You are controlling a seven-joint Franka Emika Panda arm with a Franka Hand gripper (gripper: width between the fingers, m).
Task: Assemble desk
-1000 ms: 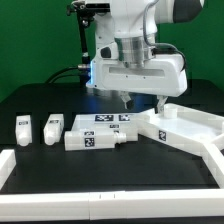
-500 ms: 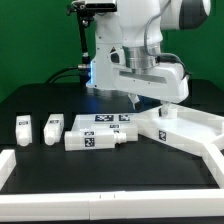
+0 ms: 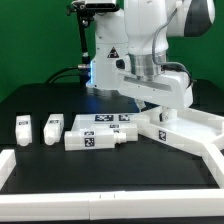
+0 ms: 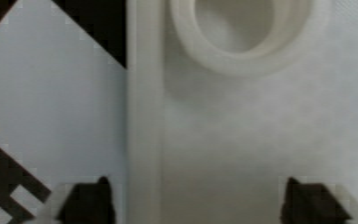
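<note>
The white desk tabletop [image 3: 188, 128] lies at the exterior view's right, one corner toward the middle. Two short legs [image 3: 22, 128] [image 3: 52, 128] lie apart at the exterior view's left. More tagged leg blocks [image 3: 92, 139] lie together in the middle. My gripper [image 3: 160, 110] hangs tilted astride the rim at the tabletop's left corner, and its fingertips are hard to make out there. In the wrist view the gripper [image 4: 199, 205] is open and empty, with dark fingertips [image 4: 91, 200] wide apart astride the rim of the white tabletop [image 4: 229, 120]. A round socket [image 4: 240, 35] shows in that surface.
A low white frame [image 3: 100, 192] runs along the front and up both sides of the black table. The marker board [image 3: 112, 119] lies behind the grouped legs. The robot's base and cables stand at the back centre.
The arm has swung toward the exterior view's right and tilted, carrying the gripper slightly right and down at the tabletop's left corner. The parts have not moved.
</note>
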